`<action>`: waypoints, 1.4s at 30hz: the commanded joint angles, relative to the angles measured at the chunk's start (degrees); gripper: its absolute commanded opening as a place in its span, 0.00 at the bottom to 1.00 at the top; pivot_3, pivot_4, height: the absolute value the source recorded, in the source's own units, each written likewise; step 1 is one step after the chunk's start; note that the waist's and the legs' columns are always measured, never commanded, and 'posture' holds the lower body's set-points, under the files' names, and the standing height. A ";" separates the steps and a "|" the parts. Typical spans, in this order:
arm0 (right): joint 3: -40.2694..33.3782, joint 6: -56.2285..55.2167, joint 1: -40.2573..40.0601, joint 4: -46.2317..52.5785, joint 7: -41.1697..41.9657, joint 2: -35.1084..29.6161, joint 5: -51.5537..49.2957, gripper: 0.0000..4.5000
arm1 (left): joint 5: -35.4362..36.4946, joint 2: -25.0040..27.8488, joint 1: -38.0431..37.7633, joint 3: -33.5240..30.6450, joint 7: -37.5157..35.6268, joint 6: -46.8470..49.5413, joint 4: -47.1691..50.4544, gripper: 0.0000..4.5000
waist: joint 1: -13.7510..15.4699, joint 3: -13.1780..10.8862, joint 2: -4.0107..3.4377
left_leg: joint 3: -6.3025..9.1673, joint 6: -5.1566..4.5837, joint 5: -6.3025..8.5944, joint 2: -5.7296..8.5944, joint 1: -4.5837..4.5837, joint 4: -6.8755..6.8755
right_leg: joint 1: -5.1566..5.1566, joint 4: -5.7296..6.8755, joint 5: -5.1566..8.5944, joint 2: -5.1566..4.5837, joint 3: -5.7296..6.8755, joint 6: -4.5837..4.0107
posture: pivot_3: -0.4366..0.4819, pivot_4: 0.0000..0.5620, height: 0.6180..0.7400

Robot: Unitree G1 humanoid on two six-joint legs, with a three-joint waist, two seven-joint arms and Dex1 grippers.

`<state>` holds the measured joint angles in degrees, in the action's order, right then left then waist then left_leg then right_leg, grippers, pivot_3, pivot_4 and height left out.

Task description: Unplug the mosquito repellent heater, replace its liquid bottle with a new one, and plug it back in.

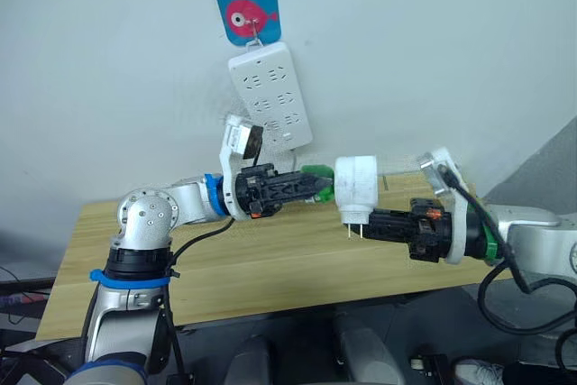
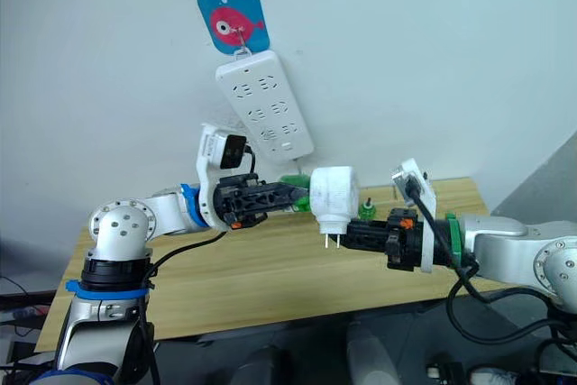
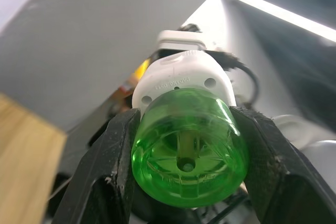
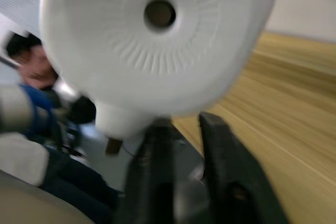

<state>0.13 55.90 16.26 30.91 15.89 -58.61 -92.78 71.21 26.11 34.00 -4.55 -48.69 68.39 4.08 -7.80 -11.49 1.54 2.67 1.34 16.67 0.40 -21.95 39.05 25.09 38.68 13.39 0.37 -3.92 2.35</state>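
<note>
Heater [image 1: 355, 185] mid-air above the table [image 1: 270, 259], 2 prongs pointing down, the right pincer [image 1: 371, 220] near its lower part but not holding it. Green bottle [image 3: 189, 153] sticks out of its side, left pincer [image 1: 317, 185] closed around it. Power strip [image 1: 270, 94] hangs on the wall behind.

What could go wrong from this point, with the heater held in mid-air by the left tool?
The right tool is near the mosquito repellent heater's prongs but doesn't hold it, so a bump could rotate the heater in the grip of the left tool, shut on the green bottle. If that hold slips, the piece would probably drop to the wooden table below or off its edge. The power strip hangs tilted from a hook, so replugging may push it aside.
</note>
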 commanded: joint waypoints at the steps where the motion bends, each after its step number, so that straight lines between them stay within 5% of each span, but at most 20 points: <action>1: -4.31 -1.25 -2.75 -2.07 8.38 -3.54 10.67 0.49 | -0.89 0.61 0.46 -0.07 -1.43 -1.21 2.66 0.52 | 0.05 0.00 0.00 | -0.02 0.00 0.00 0.00 0.00 0.00 | 0.00 0.00 0.00 0.00 -0.01 0.00 | 0.27 0.28 1.00; 8: -6.76 -9.21 -11.48 -2.73 25.68 -10.40 32.76 1.00 | -10.03 1.99 -1.12 3.73 -7.28 -9.49 6.35 0.52 | 0.11 0.00 0.00 | -0.22 0.00 0.00 -0.02 0.06 -0.02 | 0.00 0.00 0.01 0.02 -0.01 0.02 | 0.26 0.27 1.00; 15: -10.27 -12.62 -13.79 -2.51 32.77 -11.09 41.59 1.00 | -23.14 1.20 -4.15 8.55 -12.60 -25.36 7.36 0.52 | 0.03 0.00 0.00 | -0.38 0.01 0.00 -0.02 0.09 -0.02 | 0.00 0.01 0.01 0.03 -0.10 0.01 | 0.25 0.27 1.00; 19: -12.60 -15.45 -16.25 -0.18 35.55 -11.66 46.86 1.00 | -36.05 0.58 -8.55 12.74 -19.09 -46.57 6.90 0.52 | 0.02 0.00 0.00 | -0.43 0.00 0.00 -0.03 0.09 -0.06 | -0.01 -0.06 -0.14 0.02 -0.11 -0.24 | 0.25 0.27 1.00; 29: -18.21 -13.72 -14.22 6.70 37.45 -9.17 43.21 1.00 | -49.37 -6.97 -10.11 12.80 -28.67 -92.67 -8.58 0.52 | -0.05 0.01 0.02 | -0.59 -0.01 0.01 -0.03 0.12 -0.05 | -0.09 -0.14 -0.15 0.02 -0.17 -0.26 | 0.23 0.28 1.00; 42: -3.62 -10.02 3.39 14.55 29.34 -5.74 47.15 1.00 | -49.68 -7.17 -7.99 14.63 -30.01 -99.47 -13.89 0.52 | -0.38 0.02 0.03 | -0.49 -0.02 0.01 -0.04 0.10 -0.03 | -0.11 -0.15 -0.16 0.02 -0.13 -0.25 | 0.23 0.28 1.00</action>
<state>-3.77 45.52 18.52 44.25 45.99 -64.44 -46.21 21.22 19.05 25.19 9.78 -79.32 -30.49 -10.79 -8.18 -11.48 1.57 2.20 1.32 16.68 0.36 -21.85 39.02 24.98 38.53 13.23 0.38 -4.05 2.10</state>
